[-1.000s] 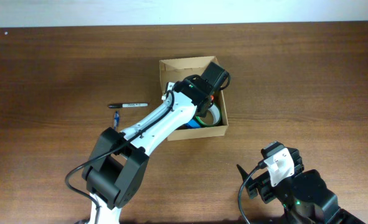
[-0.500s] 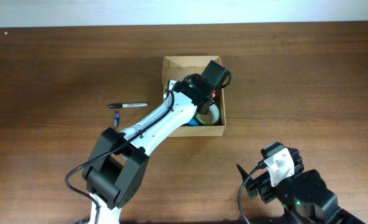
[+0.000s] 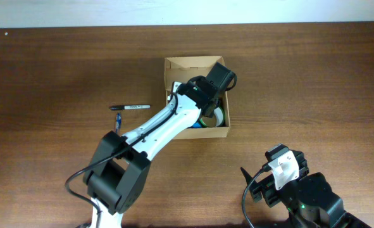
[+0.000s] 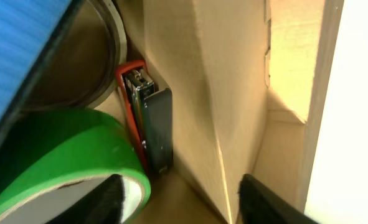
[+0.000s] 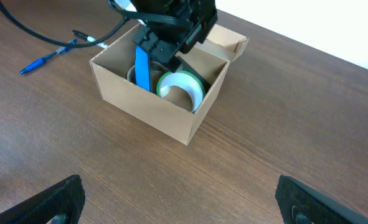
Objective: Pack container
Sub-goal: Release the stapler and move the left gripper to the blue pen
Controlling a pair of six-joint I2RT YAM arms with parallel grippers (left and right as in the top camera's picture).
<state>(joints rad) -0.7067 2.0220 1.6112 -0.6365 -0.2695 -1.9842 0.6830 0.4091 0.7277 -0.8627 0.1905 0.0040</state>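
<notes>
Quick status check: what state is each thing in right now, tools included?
container: open, flap up
green tape: inside container
blue packet: on edge inside container
stapler: upright against container wall
marker: lying on table
blue pen: lying on table
left tool: open, empty, inside container
right tool: open, empty, over table

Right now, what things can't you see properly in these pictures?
- Overhead: the left arm covers most of what lies inside the container.
- Left wrist: the blue packet is cut off by the top left corner. The red and black thing by the wall is squeezed in, but plainly a stapler.
- Overhead: the print on the marker is too small to read.
</notes>
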